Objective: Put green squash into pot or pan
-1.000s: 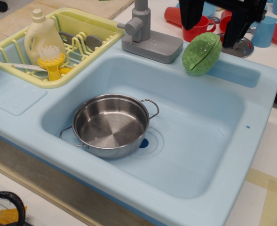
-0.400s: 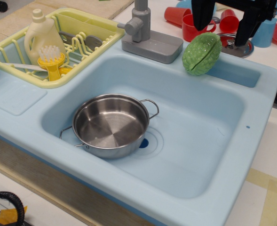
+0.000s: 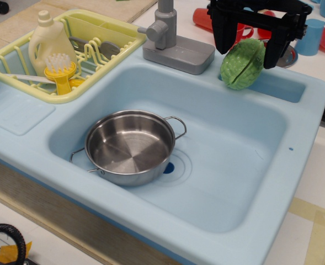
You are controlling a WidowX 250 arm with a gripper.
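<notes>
The green squash [image 3: 241,65] is a light green, ridged oval that leans on the back rim of the light blue sink [image 3: 234,165], right of the faucet. My black gripper [image 3: 248,57] has come down over it from above. Its two fingers [image 3: 223,38] stand wide apart on either side of the squash's upper part, and the jaws are open. The shiny steel pot [image 3: 130,146] with two wire loop handles sits empty on the sink floor at the left, well below and to the left of the squash.
A grey faucet [image 3: 172,41] stands at the sink's back rim. A yellow dish rack [image 3: 104,41] at the left holds a cream bottle [image 3: 48,40] and a yellow brush [image 3: 60,72]. Red cups [image 3: 205,17], a blue cup [image 3: 310,36] and a small steel lid [image 3: 286,57] lie behind the gripper.
The gripper has dropped from above and behind the squash until its fingers straddle it. The squash has shifted slightly to the right and stands a bit more upright. The pot has not moved.
</notes>
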